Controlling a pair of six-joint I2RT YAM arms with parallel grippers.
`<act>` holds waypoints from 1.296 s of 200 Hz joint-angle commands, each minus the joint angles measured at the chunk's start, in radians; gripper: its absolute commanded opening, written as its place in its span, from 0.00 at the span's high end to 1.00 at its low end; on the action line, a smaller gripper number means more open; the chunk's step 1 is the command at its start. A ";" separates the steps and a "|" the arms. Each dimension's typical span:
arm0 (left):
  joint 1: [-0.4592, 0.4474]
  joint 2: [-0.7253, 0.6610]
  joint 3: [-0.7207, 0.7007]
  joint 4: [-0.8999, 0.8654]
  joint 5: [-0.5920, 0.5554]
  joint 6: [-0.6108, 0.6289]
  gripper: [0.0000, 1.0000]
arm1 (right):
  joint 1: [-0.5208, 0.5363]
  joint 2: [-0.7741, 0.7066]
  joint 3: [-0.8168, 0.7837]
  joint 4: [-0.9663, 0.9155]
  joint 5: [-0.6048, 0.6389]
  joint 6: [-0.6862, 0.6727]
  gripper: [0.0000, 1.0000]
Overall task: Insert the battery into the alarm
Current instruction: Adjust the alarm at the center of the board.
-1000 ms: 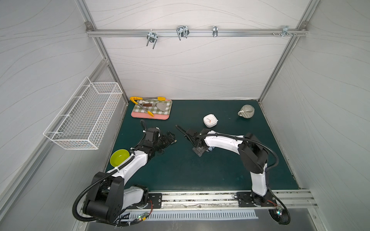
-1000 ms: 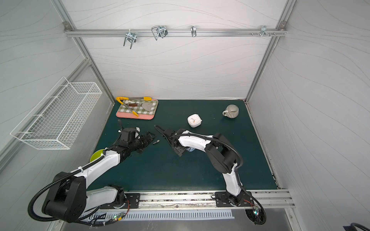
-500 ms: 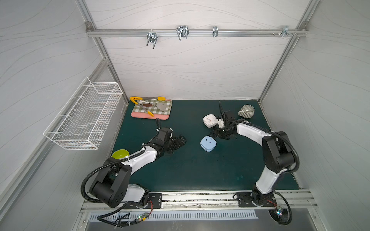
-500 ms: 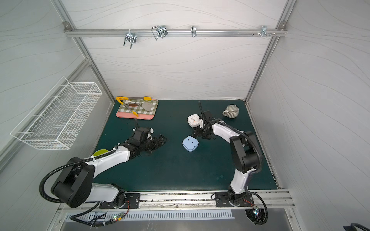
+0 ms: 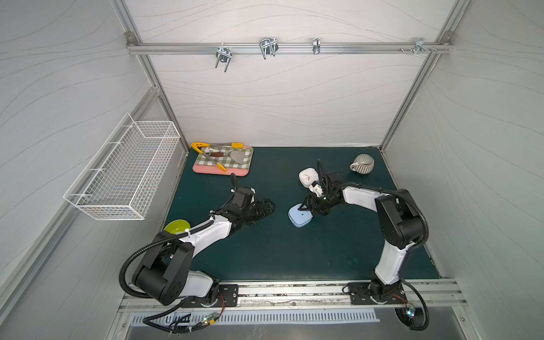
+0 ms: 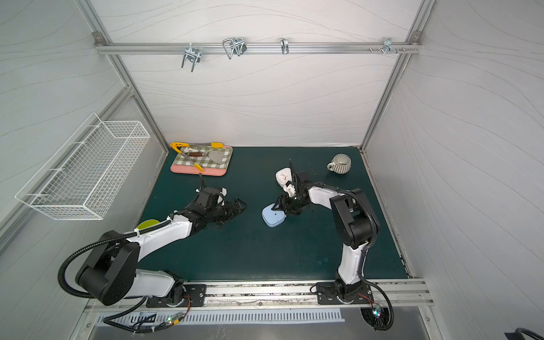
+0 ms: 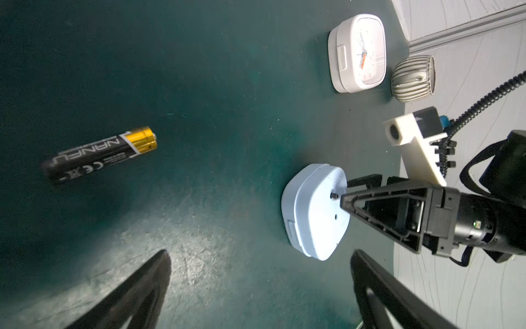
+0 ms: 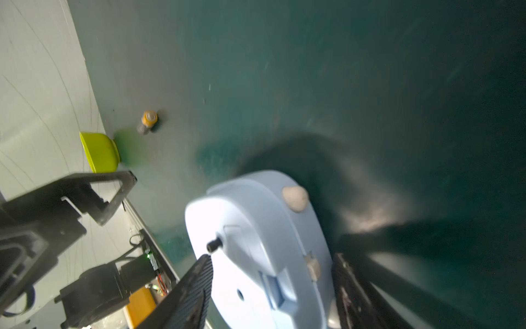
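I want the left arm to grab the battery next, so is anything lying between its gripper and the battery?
Nothing visible does. In the left wrist view, only bare mat lies between the open left gripper and the battery. The blue alarm lies clear of that path, with the right gripper straddling its edge.

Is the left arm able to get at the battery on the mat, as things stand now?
Probably yes. The battery lies alone on the bare mat, in front of the open left tool, with nothing between them. It sits off to one side, so the arm would need to swing first.
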 commanded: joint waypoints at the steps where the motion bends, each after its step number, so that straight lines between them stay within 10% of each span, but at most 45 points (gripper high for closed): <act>1: -0.004 0.019 0.051 -0.010 0.021 -0.019 0.00 | 0.058 -0.078 -0.038 0.032 -0.016 0.046 0.32; 27: -0.011 0.075 0.059 0.029 0.069 -0.031 0.00 | 0.079 -0.165 -0.074 0.016 0.102 0.045 0.31; 50: -0.047 0.119 0.106 0.036 0.082 0.006 0.02 | 0.067 -0.237 -0.080 -0.023 0.255 0.013 0.01; 105: -0.059 0.232 0.199 0.034 0.113 0.029 0.01 | -0.050 -0.279 -0.081 -0.085 0.204 0.030 0.01; 164: -0.091 0.292 0.230 -0.067 0.169 0.115 0.22 | 0.000 -0.295 -0.156 0.031 0.054 0.183 0.52; 259: -0.145 0.339 0.246 -0.083 0.181 0.109 0.52 | 0.096 -0.162 -0.057 0.002 0.091 0.198 0.73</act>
